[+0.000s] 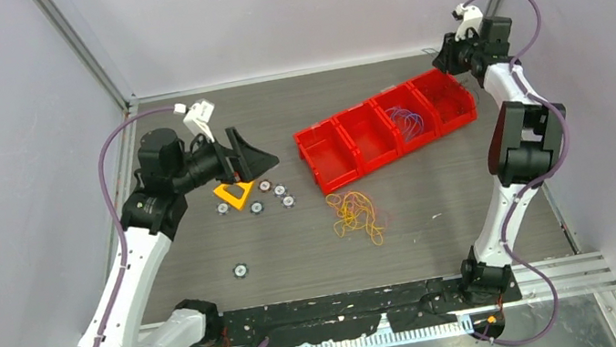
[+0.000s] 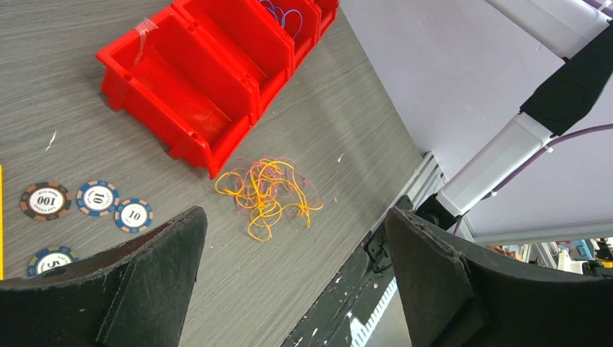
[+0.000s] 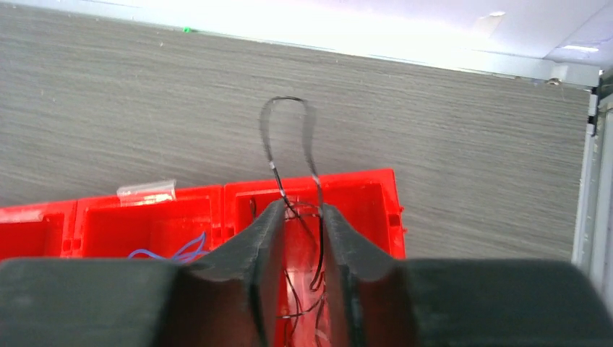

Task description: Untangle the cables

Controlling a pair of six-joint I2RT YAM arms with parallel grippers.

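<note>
cable (image 3: 289, 98) between opening jaws of right end effector (image 3: 301, 210)

L arm (image 1: 129, 265) bent at elbow, L gripper (image 2: 295, 215) roughly level, jaws spread wide. R arm (image 1: 511, 198) stretched fwd, wrist pitched down; R gripper (image 3: 300, 210) jaws nearly together (thin gap, black cable (image 3: 289, 99) between them, grip unclear).
</note>
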